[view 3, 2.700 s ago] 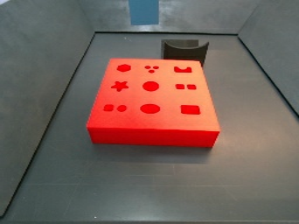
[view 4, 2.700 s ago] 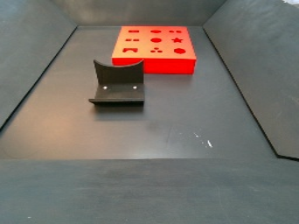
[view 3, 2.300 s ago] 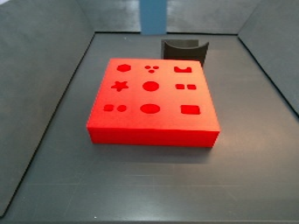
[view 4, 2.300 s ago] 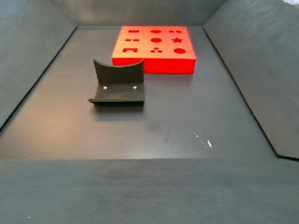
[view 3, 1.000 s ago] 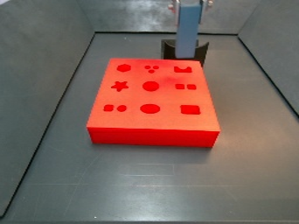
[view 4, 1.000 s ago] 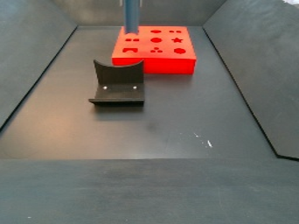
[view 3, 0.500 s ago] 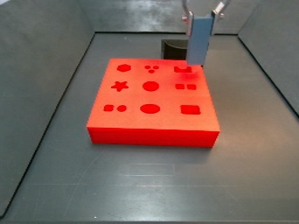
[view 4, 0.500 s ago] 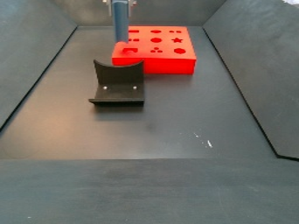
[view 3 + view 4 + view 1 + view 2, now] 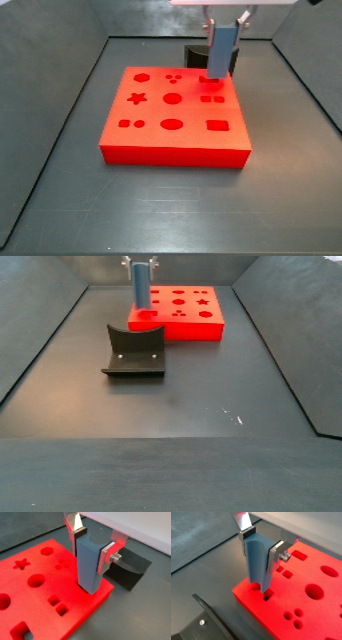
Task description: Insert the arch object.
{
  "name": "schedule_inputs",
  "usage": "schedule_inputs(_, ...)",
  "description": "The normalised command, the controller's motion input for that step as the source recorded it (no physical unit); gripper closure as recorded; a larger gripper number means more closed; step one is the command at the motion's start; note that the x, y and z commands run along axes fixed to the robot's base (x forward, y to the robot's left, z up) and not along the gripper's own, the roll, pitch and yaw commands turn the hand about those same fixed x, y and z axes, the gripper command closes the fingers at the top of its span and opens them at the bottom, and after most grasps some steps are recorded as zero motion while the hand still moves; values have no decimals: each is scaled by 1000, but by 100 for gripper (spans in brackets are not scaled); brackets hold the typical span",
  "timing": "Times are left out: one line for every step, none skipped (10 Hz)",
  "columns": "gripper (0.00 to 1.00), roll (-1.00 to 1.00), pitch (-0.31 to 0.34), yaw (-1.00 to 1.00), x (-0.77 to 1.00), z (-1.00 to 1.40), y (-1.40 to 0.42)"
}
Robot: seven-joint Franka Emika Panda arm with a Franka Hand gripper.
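The arch object (image 9: pixel 222 50) is a tall blue-grey piece with a rounded groove down one side. My gripper (image 9: pixel 223 18) is shut on its upper part and holds it upright. Both wrist views show it between the silver fingers (image 9: pixel 89 567) (image 9: pixel 258 567). Its lower end sits at the arch-shaped hole near a corner of the red board (image 9: pixel 174 140), on the fixture's side. I cannot tell how deep it sits. In a side view the gripper (image 9: pixel 138 264) and piece (image 9: pixel 139 286) stand over the board's (image 9: pixel 187 326) near left corner.
The dark fixture (image 9: pixel 134 353) stands on the grey floor just off the board, close to the held piece (image 9: pixel 198 50) (image 9: pixel 130 569) (image 9: pixel 204 619). The board (image 9: pixel 80 607) (image 9: pixel 271 612) has several other shaped holes. Grey walls ring the floor.
My gripper with the arch object came from the back, crossed to the board's corner beside the fixture and came down. In the last half second it shifted slightly sideways and down toward the arch hole.
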Motion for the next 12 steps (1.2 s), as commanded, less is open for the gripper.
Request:
schedule_inputs(100,0,0,-23,-217,-114,0)
schedule_inputs(100,0,0,-3,-14,-106,0)
schedule_inputs(100,0,0,0,57,-151,0)
schedule_inputs(100,0,-6,0,77,-157,0)
schedule_inputs(100,0,-7,0,23,-151,0)
schedule_inputs(100,0,0,0,0,-154,34)
schedule_inputs(100,1,0,0,-74,-171,80)
schedule_inputs(100,0,0,0,-43,-146,54)
schedule_inputs(100,0,0,0,-9,-160,106)
schedule_inputs(100,-26,-34,0,0,-214,69)
schedule_inputs(100,-89,-73,0,0,-303,3)
schedule_inputs(100,-101,-91,0,0,-329,0)
